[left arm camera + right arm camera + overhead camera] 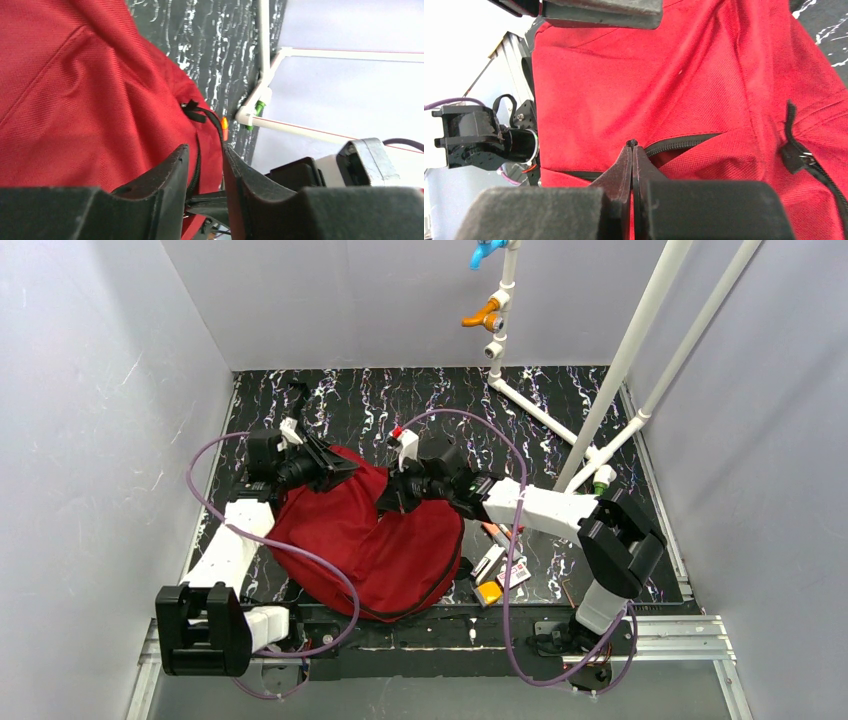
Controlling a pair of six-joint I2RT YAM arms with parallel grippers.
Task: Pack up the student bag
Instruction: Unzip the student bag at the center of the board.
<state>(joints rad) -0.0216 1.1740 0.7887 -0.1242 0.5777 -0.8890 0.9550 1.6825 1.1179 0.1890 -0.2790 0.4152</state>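
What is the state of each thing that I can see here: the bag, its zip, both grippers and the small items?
student bag: lying slumped on the table.
zip: seems partly open.
left gripper: jaws apart, black trim running between them.
right gripper: jaws shut, tips at the zip.
small items: loose on the table, outside the bag.

I saw the white-shelled left arm (232, 550) and its twin right arm (545, 505), each with blocky black joint housings (a few screw heads showed). Thin lilac cables (511, 590) looped off both, and the matte black fingers (621, 172) tapered to wedges.
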